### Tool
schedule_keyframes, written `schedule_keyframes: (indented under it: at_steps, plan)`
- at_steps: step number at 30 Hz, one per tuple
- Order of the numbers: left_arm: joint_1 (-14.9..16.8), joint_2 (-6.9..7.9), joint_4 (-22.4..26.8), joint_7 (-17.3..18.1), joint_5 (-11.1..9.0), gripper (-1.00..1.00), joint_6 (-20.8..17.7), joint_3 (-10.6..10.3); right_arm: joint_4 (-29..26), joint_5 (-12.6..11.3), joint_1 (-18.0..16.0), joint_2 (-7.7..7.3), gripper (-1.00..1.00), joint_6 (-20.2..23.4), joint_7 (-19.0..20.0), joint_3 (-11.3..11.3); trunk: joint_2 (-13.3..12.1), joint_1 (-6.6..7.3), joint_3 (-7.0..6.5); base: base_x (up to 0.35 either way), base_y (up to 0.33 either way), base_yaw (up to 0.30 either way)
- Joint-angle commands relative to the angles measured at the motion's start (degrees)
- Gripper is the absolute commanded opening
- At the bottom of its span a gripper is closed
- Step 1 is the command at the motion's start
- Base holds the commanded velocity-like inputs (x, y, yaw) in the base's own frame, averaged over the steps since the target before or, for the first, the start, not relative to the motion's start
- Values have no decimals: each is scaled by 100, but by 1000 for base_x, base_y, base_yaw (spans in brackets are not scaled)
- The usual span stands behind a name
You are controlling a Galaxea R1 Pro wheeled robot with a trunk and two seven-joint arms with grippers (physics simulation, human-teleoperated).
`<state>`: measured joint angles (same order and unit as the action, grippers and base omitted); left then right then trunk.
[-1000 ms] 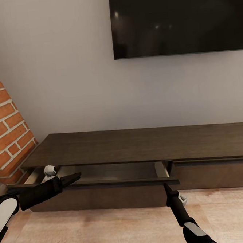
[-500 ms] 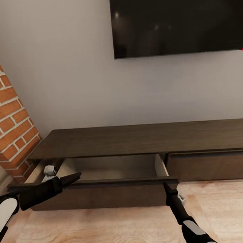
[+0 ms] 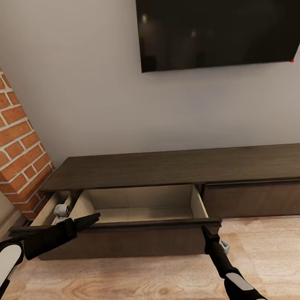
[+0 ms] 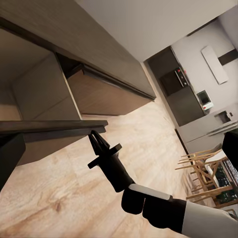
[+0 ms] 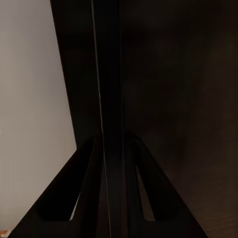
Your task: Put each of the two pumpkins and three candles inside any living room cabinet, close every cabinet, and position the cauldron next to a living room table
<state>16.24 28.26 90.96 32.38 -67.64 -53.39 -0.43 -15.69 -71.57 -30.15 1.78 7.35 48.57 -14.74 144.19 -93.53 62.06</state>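
Observation:
The long dark brown cabinet [image 3: 183, 167] stands against the wall under a black screen. Its left drawer is pulled out, and the pale inside [image 3: 140, 204] holds nothing I can see. My right gripper [image 3: 204, 229] is at the right end of the drawer front [image 3: 129, 226]. In the right wrist view its fingers [image 5: 89, 163] sit on either side of the thin dark panel [image 5: 111, 99]. My left gripper [image 3: 93, 217] hovers over the drawer front's left part, and its fingers [image 4: 11, 158] show far apart. Pumpkins, candles and cauldron are out of view.
A red brick column [image 3: 11, 134] leans in at the left, close to the cabinet's end. The cabinet's right front [image 3: 262, 200] is shut. Light wooden floor [image 3: 133, 282] lies in front. The left wrist view looks past my right arm [image 4: 119, 173] to chairs [image 4: 208, 173] far off.
The cabinet body and wall have drawn back in the picture while both grippers and the drawer front stayed put. The left drawer now stands much further out, showing its inside.

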Motion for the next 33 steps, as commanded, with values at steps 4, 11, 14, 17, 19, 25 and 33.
schedule_keyframes:
  at_steps: [4, 11, 14, 17, 19, 25, 33]
  plan:
    - [2, 4, 0, 10, -12, 100, -21, -1, 470, -138, 0, -72, -100, 65, -23, -205, 1, 0, 6, -6, 0, 0]
    - [2, 4, 0, 13, -11, 100, -22, -1, 470, -138, 0, -73, -100, 61, -18, -205, 1, 0, 6, -99, 0, 0]
    - [2, 4, 0, 14, -12, 100, -22, -1, 470, -138, 0, -73, -100, 59, -15, -205, 1, 0, 6, -68, 0, 0]
    - [2, 4, 0, 14, -12, 100, -22, -1, 470, -138, 0, -73, -100, 59, -14, -205, 1, 0, 6, -186, 0, 0]
    - [2, 4, 0, 14, -10, 100, -22, -1, 470, -138, 0, -73, -100, 60, -14, -205, 1, 0, 6, -148, 0, 0]
    - [2, 4, 0, 14, -11, 100, -22, -1, 470, -137, 0, -73, -100, 64, -14, -202, 1, 0, 6, -150, 0, 0]
    - [2, 4, 0, 14, -12, 100, -22, -1, 470, -131, 0, -73, -100, 64, -14, -197, 1, 0, 6, -38, 0, 0]
